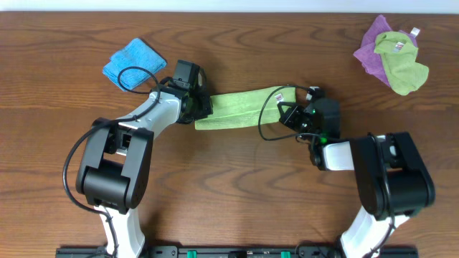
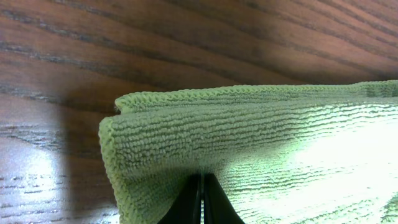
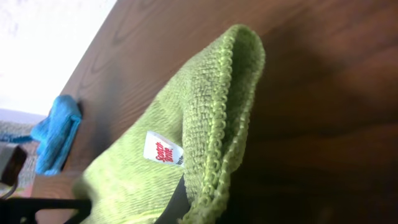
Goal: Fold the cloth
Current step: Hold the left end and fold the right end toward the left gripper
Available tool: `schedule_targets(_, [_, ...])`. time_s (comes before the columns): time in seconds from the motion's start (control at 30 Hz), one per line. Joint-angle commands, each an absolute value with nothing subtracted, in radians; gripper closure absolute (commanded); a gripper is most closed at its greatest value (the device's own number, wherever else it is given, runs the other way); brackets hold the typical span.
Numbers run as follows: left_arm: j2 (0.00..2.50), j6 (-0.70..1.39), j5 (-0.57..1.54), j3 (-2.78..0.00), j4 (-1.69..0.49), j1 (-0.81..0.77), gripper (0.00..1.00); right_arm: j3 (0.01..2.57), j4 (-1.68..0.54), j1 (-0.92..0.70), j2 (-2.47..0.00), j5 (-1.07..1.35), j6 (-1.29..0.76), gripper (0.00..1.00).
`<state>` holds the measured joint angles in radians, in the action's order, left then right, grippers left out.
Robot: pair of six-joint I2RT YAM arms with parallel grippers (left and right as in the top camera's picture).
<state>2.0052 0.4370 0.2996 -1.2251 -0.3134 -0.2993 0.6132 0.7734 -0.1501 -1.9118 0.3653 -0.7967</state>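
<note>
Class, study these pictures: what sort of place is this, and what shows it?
Probably a robotics lab bench: two robot arms at a wooden table, the left gripper and right gripper holding a green cloth, a blue cloth lying aside.

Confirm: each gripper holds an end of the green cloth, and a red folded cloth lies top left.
Not red: the folded cloth is blue, per the overhead view. The left gripper and right gripper each hold an end of the green cloth.
</note>
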Motion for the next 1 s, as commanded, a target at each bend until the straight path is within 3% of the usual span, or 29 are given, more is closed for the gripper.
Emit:
schedule_targets(0.0, [2.034,0.419,0.29,-1.221,-0.341,-0.302,0.95,0.627,0.757,-0.161,-1.816,0.388,-0.742,0.99])
schedule_targets(0.27, [2.033,0.419,0.307,-1.227,-0.34,-0.302,0.94,0.661,0.618,-0.226,-1.672,0.39,-0.682,0.99])
schedule_targets(0.67, [2.033,0.419,0.308,-1.227,-0.34,-0.302,0.94,0.846,0.385,-0.394,-1.679,0.339,-0.548,0.99])
schedule_targets(0.97, [2.032,0.419,0.309,-1.227,-0.341,-0.302,0.94,0.886,0.378,-0.489,-1.778,0.336,-0.545,0.99])
